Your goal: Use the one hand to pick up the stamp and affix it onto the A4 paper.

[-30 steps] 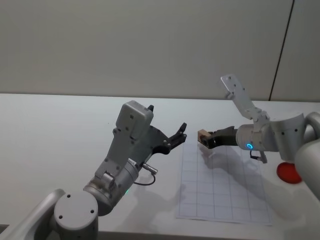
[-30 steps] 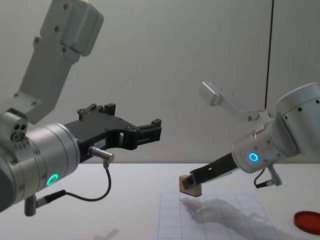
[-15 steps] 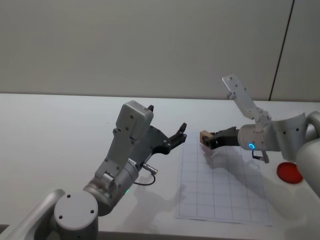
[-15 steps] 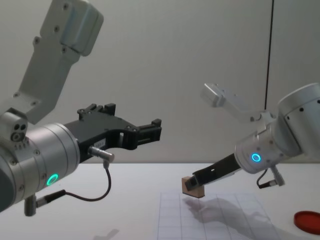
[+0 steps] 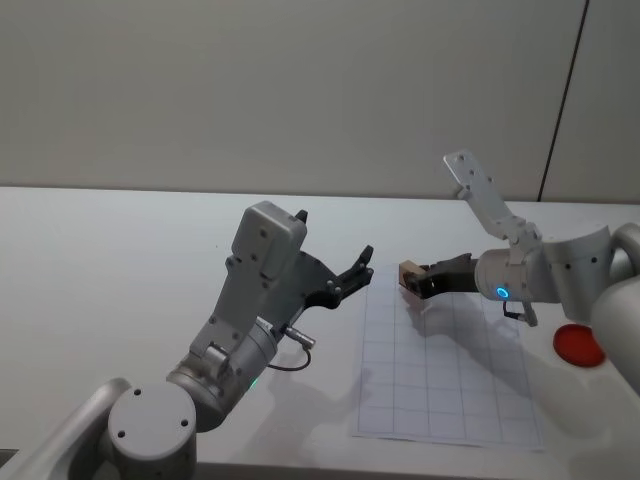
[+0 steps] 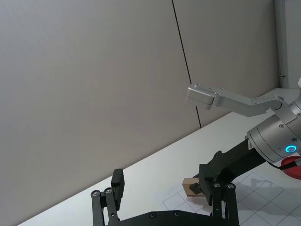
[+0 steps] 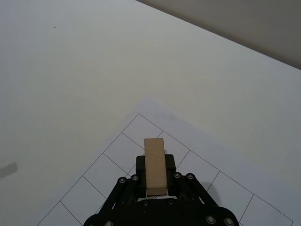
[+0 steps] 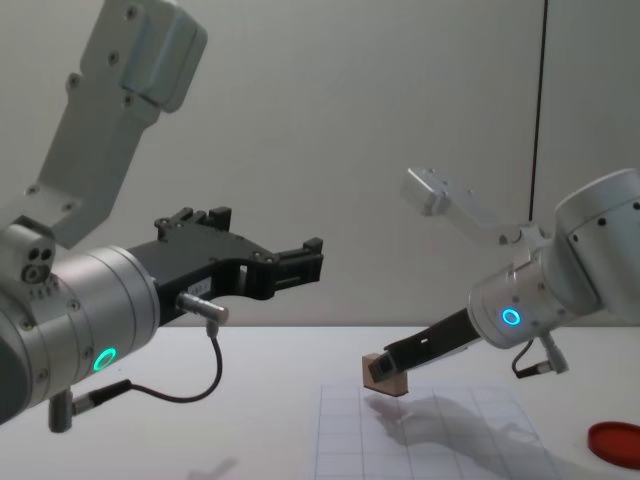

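Observation:
My right gripper [image 5: 415, 283], slim and black with a blue ring at the wrist, is shut on the stamp [image 5: 408, 274], a small tan wooden block with one dark face. It holds the stamp [image 8: 383, 375] in the air above the far left corner of the A4 paper [image 5: 450, 368], a white sheet with a grey grid. In the right wrist view the stamp [image 7: 154, 166] sticks out between the fingers over the paper [image 7: 117, 169]. My left gripper [image 5: 352, 278], bulkier with a green ring, hangs open to the left of the sheet, raised off the table.
A flat red disc [image 5: 579, 345] lies on the white table [image 5: 110, 250] to the right of the paper, under my right arm. A looping black cable [image 8: 180, 385] hangs from my left wrist. A grey wall stands behind the table.
My right gripper with the stamp has hardly moved. The left arm has not moved.

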Robot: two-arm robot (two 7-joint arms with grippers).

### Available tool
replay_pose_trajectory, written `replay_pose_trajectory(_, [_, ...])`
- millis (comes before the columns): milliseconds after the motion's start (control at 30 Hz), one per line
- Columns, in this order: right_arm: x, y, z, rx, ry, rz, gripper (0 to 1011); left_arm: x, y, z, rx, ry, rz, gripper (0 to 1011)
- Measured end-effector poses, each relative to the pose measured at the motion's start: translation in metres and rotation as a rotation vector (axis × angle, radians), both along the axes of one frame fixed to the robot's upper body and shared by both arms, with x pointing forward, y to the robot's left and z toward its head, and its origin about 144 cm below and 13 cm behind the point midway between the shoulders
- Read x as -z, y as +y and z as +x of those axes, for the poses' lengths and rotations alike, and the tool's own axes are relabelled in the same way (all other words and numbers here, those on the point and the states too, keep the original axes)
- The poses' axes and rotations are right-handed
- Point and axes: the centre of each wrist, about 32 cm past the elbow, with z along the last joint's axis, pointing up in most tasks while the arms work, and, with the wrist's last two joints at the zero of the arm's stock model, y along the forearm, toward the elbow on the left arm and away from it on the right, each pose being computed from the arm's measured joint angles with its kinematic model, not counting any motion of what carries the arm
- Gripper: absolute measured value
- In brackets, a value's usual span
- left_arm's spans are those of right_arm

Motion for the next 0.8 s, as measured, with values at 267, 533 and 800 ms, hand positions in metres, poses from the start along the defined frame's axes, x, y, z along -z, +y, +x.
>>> replay_pose_trajectory(267, [0.0007,-0.0003,0.0003,0.000,-0.001,0.004,216,0.0000,0.0000,0.0000,0.000,0.000,0.000,1002])
replay_pose_trajectory(533, [0.0011,-0.0008,0.0005,0.000,-0.003,0.006,217,0.0000,0.0000,0.0000,0.000,0.000,0.000,1002])
replay_pose_trajectory(800, [0.0015,-0.0008,0.0010,-0.002,-0.005,0.006,216,0.0000,0.0000,0.0000,0.000,0.000,0.000,1002])
